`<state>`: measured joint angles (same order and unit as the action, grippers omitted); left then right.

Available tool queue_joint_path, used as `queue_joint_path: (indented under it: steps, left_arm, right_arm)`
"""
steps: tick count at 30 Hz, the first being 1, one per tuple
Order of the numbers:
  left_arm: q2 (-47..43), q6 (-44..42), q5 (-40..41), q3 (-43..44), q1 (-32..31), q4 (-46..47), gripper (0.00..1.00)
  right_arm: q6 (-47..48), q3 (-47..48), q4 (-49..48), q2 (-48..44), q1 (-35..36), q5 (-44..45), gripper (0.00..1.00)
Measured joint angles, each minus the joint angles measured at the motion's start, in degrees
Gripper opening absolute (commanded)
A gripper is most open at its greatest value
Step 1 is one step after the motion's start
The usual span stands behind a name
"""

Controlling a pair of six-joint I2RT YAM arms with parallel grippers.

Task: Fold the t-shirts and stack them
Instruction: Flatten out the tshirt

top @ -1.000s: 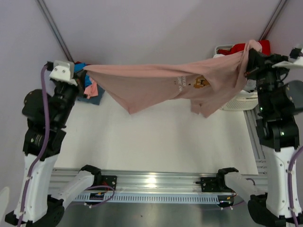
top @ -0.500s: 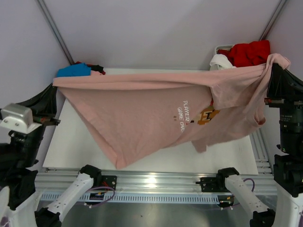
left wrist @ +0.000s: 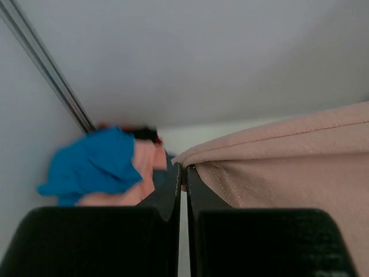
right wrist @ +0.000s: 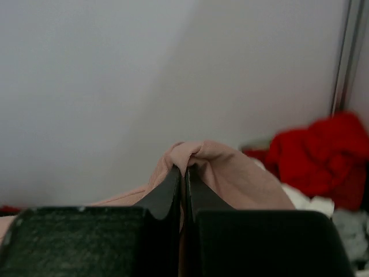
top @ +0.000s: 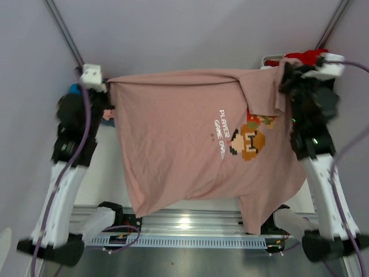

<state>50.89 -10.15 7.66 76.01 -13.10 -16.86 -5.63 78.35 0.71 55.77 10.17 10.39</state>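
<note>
Top external: the pink t-shirt (top: 179,144) hangs spread across mid-frame. The left gripper (top: 107,88) at upper left and the right gripper (top: 283,74) at upper right each pinch a top corner, jaws clamped tight.

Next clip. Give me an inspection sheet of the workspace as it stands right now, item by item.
Surface: white table, mostly hidden behind the hanging cloth.
Job's things: pink t-shirt held spread in the air, print facing the top camera; blue t-shirt bunched at the left rear; red t-shirt at the right rear.
Clutter: white basket, only its rim showing.
Claws: left claw shut on the pink t-shirt's edge; right claw shut on a bunched corner.
Cables: purple cable along the left arm.
Surroundings: pale walls, metal pole.
</note>
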Motion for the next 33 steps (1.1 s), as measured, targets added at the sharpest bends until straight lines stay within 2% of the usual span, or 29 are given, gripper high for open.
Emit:
queue_joint_path:
  steps: [5,9,14,22,24,25,26,28,29,30,33]
  left_arm:
    - [27.1,12.5,1.4,-3.0,4.1,-1.6,0.0]
    - [40.2,18.8,3.1,-4.2,4.2,-7.8,0.0]
    - [45.7,22.3,5.7,-0.8,4.5,-12.2,0.01]
    - [46.2,23.7,7.9,3.2,5.2,-12.4,0.01]
    - [46.2,23.8,8.1,3.3,5.2,-12.5,0.03]
    - [46.2,23.9,8.1,3.3,5.2,-12.5,0.1]
    - [46.2,24.2,8.1,3.3,5.2,-12.5,0.13]
    - [46.1,24.6,8.0,3.2,5.2,-12.3,0.25]
    - [45.8,24.9,7.6,2.8,5.2,-11.7,0.3]
    - [45.2,25.1,7.1,1.9,5.3,-10.7,0.39]
    - [40.2,26.0,4.9,-4.1,5.4,-6.4,0.57]
  right_arm:
    - [-5.2,-2.5,1.7,27.8,-2.1,3.8,0.0]
    - [-9.7,-5.2,6.5,41.4,-2.1,5.3,0.0]
    - [-12.1,-5.5,8.2,44.0,-0.9,7.4,0.0]
    - [-12.3,-3.8,6.3,44.1,0.8,9.6,0.0]
    - [-12.3,-3.8,6.3,44.2,1.0,10.0,0.16]
    - [-12.2,-3.6,6.3,44.5,1.0,10.2,0.25]
    - [-12.0,-3.5,6.3,44.7,1.1,10.3,0.28]
    - [-11.8,-3.4,6.4,45.2,1.4,10.9,0.4]
    - [-11.7,-3.4,6.4,45.2,1.6,11.3,0.53]
    - [-11.6,-3.4,6.4,45.2,1.8,11.8,0.59]
    - [-10.8,-3.5,5.9,45.2,2.5,12.9,0.65]
